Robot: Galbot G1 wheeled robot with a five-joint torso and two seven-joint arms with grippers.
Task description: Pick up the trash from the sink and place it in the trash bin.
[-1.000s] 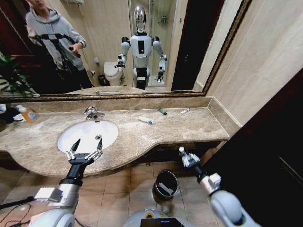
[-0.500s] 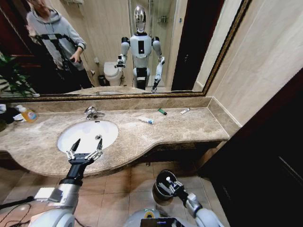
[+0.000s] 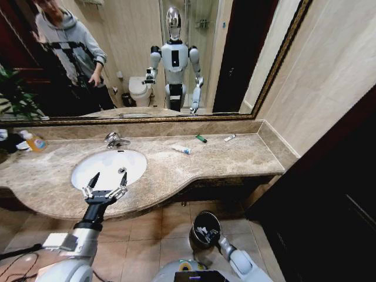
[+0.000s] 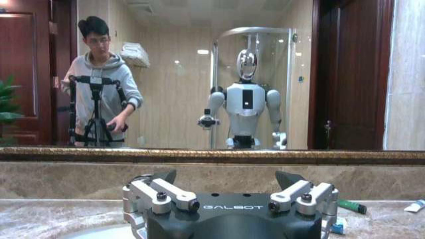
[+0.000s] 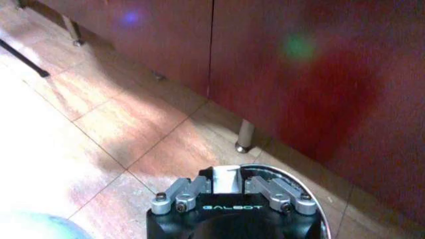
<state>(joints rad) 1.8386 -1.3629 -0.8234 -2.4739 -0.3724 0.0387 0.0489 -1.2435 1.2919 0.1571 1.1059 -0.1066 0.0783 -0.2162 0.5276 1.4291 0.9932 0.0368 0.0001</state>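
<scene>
The white sink (image 3: 108,167) is set in a beige marble counter. My left gripper (image 3: 104,187) hovers open over its front rim, nothing between its fingers (image 4: 159,193). Three bits of trash lie on the counter to the right of the basin: a white tube (image 3: 181,149), a small green piece (image 3: 201,138) and a white stick (image 3: 230,138). The black trash bin (image 3: 205,214) stands on the floor below the counter. My right gripper (image 3: 207,235) is down at the bin's mouth, shut on a white piece of trash (image 5: 226,179), just over the shiny rim (image 5: 302,181).
A clear bottle with an orange label (image 3: 34,141) stands at the counter's far left. The chrome tap (image 3: 114,140) is behind the basin. Dark red cabinet fronts (image 5: 299,74) and a metal leg (image 5: 245,137) stand close behind the bin. A mirror backs the counter.
My right arm dropped from beside the counter edge down to the bin, carrying the white piece. The left gripper has stayed over the sink.
</scene>
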